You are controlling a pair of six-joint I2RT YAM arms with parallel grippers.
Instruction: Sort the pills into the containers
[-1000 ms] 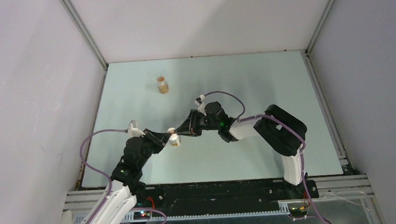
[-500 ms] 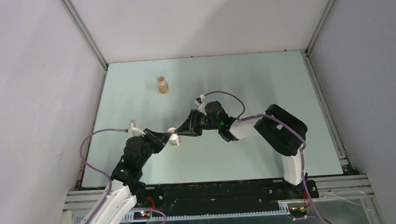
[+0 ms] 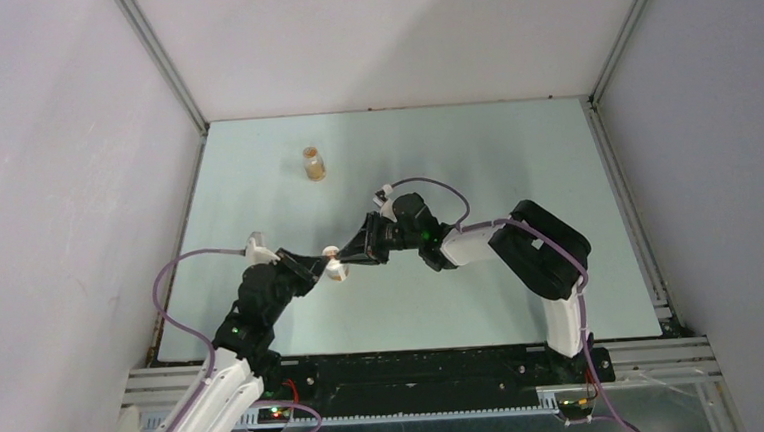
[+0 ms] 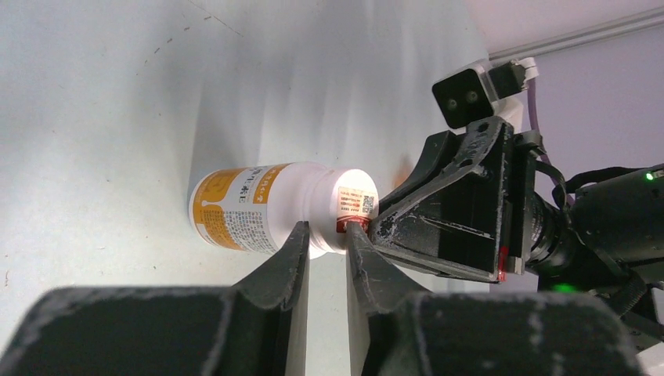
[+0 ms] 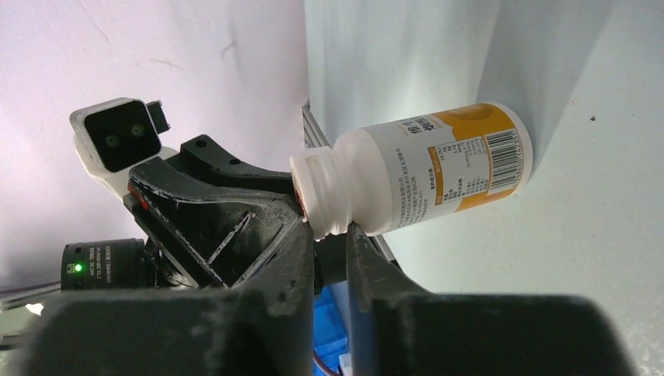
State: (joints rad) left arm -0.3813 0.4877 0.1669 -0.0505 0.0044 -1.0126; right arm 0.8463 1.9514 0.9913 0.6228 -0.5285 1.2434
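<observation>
A white pill bottle [image 3: 335,269] with an orange label stands on the table, with both grippers at its cap. In the left wrist view the bottle [image 4: 254,207] appears sideways, and my left gripper [image 4: 326,235] is nearly shut at the top of its cap [image 4: 356,204]. My right gripper [image 5: 329,231] is nearly shut at the top of the ribbed white cap, from the opposite side; the bottle body [image 5: 438,168] points away. In the top view the left gripper [image 3: 313,265] and right gripper [image 3: 352,253] meet at the bottle.
A small amber bottle [image 3: 314,163] stands upright at the back left of the pale green table [image 3: 474,150]. Grey walls close in the table on the left, right and far sides.
Almost nothing. The right wrist has shifted very slightly toward the far left; the bottle stays standing between both grippers.
</observation>
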